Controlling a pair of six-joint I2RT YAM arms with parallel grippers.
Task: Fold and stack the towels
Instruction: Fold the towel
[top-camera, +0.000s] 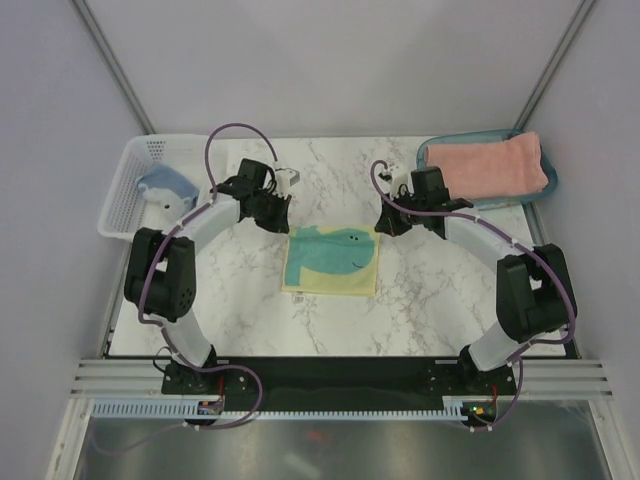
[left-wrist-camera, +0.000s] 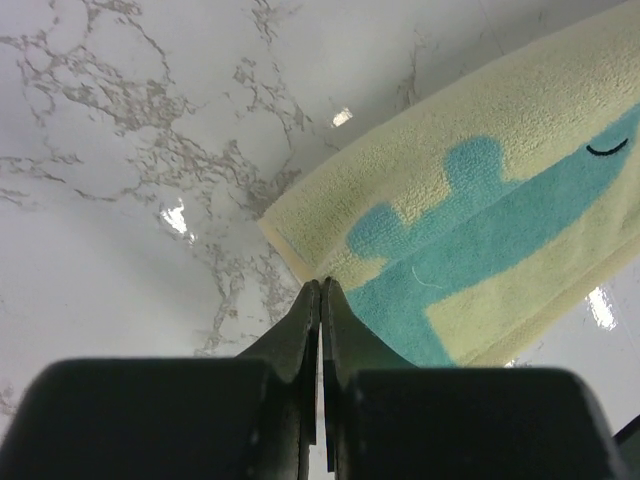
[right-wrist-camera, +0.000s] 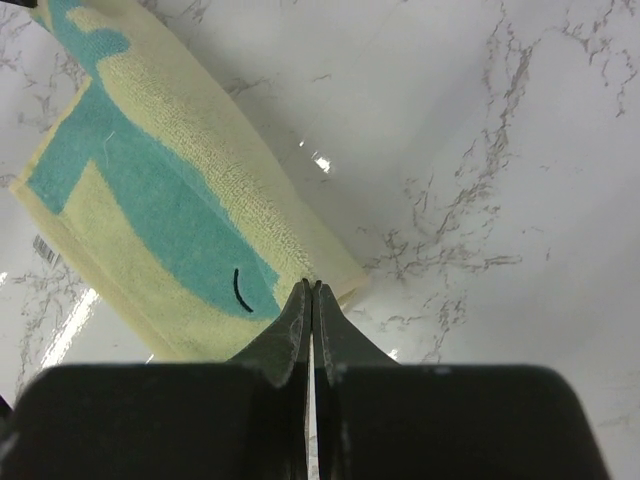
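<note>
The pale-yellow towel with the teal face patch (top-camera: 332, 260) is at the table's middle, its far edge lifted by both grippers, seemingly folded with layered edges. My left gripper (top-camera: 281, 213) is shut, its tips (left-wrist-camera: 320, 287) on the towel's far left corner (left-wrist-camera: 300, 240). My right gripper (top-camera: 387, 223) is shut, its tips (right-wrist-camera: 312, 288) on the far right corner (right-wrist-camera: 340, 275). Cloth is pinched between each pair of jaws. The salmon-pink towel (top-camera: 492, 165) lies folded in a teal tray. The grey-blue towel (top-camera: 165, 186) sits in a white basket.
The teal tray (top-camera: 428, 152) stands at the back right and the white basket (top-camera: 128, 195) at the back left. A small barcode label (top-camera: 300, 297) lies on the marble by the yellow towel's near left corner.
</note>
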